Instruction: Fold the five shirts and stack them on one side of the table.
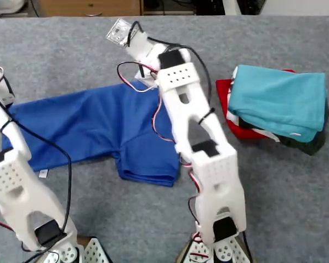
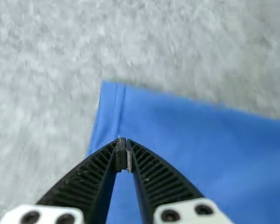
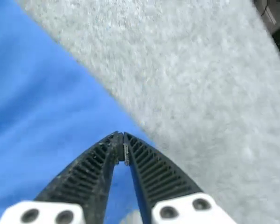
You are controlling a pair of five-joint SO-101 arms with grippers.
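A blue cloth shirt [image 1: 93, 131] lay spread on the grey tabletop [image 1: 55, 49], left of centre, and a teal-topped stack of folded shirts [image 1: 277, 101] sat near the right edge. The left arm [image 1: 13, 181] held its jaws closed over the shirt's corner at the left edge. The right arm [image 1: 208, 159] held its jaws closed over the shirt's far edge.

no readable print anywhere; small white tag [image 1: 43, 173] on blue shirt [image 1: 93, 129] illegible
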